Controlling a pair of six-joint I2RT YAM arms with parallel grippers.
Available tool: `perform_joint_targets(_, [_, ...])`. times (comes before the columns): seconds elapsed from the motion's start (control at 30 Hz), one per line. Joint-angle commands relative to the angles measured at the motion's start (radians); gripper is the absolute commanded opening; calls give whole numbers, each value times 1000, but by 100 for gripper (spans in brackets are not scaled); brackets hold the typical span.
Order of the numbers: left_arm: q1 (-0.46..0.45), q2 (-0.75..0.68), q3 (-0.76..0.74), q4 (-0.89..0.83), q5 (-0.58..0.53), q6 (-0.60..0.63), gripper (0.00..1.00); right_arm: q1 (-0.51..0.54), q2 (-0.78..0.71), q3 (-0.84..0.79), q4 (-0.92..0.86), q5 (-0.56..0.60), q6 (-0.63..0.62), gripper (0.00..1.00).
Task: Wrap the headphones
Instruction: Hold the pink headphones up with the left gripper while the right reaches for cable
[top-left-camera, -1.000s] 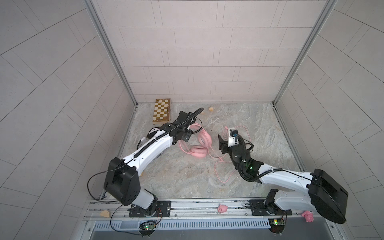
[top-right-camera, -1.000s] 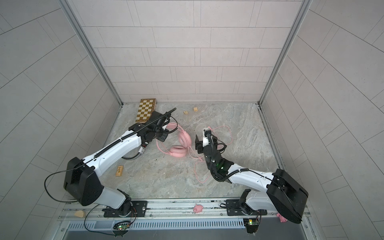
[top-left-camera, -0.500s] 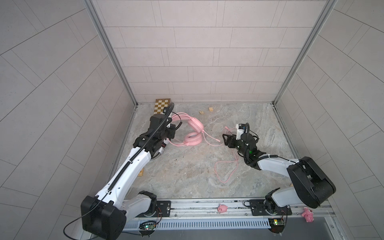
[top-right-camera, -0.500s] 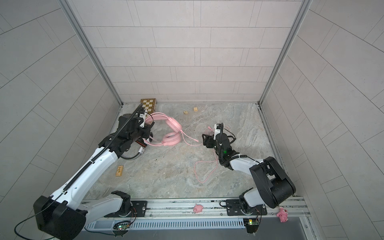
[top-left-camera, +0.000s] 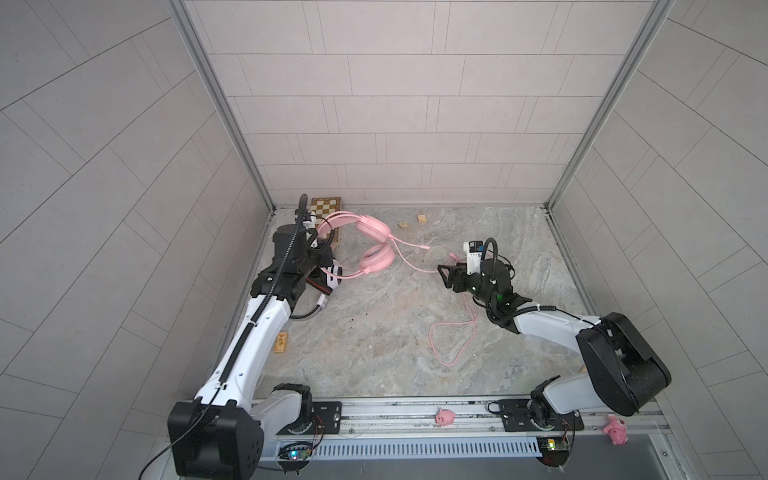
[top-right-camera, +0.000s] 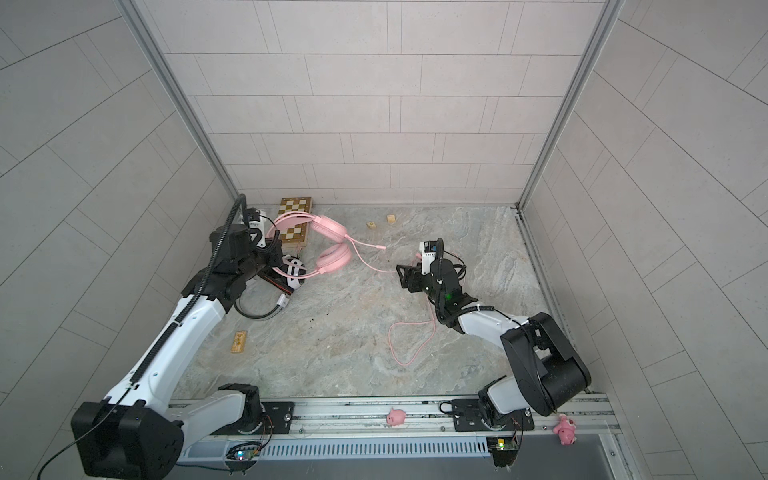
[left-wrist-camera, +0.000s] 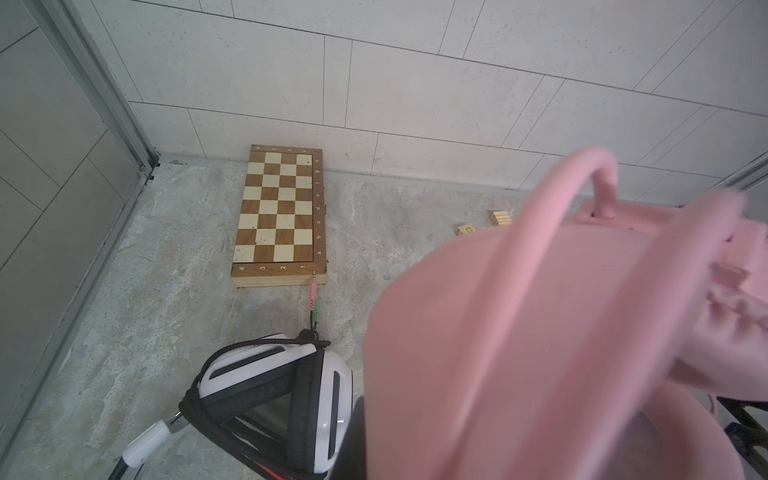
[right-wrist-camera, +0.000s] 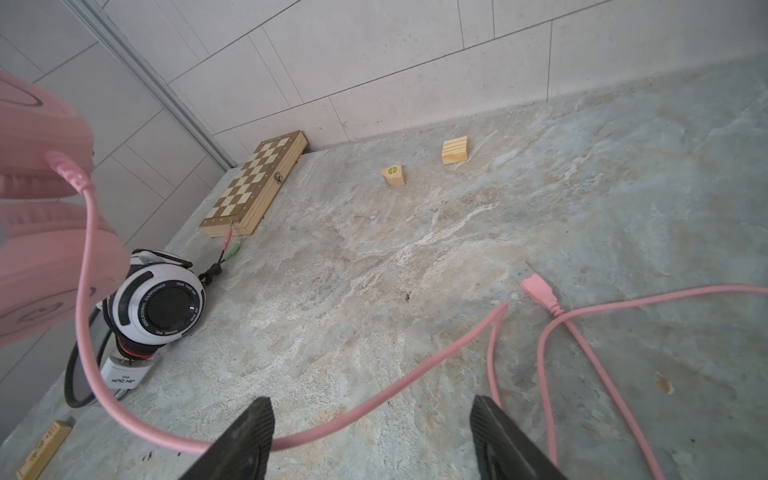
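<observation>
Marbled floor (top-left-camera: 374, 353), padded pink headphones (top-left-camera: 376, 257), long loose pink cord (right-wrist-camera: 457, 340)

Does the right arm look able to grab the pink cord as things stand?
Probably yes: the right gripper is open, and the pink cord crosses between its jaws, nothing in the way.

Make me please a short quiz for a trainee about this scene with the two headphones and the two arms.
1. True or false: the right gripper stands open, close to the pink cord.
2. What does the left gripper hold? A. nothing B. the pink headphones C. a cup
3. Which checkered thing lies at the back wall?
Key: 1 true; 2 B; 3 the chessboard.
</observation>
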Motion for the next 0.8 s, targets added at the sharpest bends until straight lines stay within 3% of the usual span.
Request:
perform_joint_targets(0.0, [28, -14, 12, 95, 89, -46, 0, 1, -36, 53, -100, -53, -172, 78])
perform_joint_targets(0.27, [87, 42, 38, 109, 233, -90, 0, -2, 18, 103, -186, -104, -285, 78])
perform_joint_targets(0.57, [105, 34, 32, 129, 270, -107, 0, -2, 97, 186, -222, -262, -281, 76])
perform_joint_targets(0.77, [111, 40, 30, 138, 284, -117, 0, -3, 81, 192, -226, -300, -258, 75])
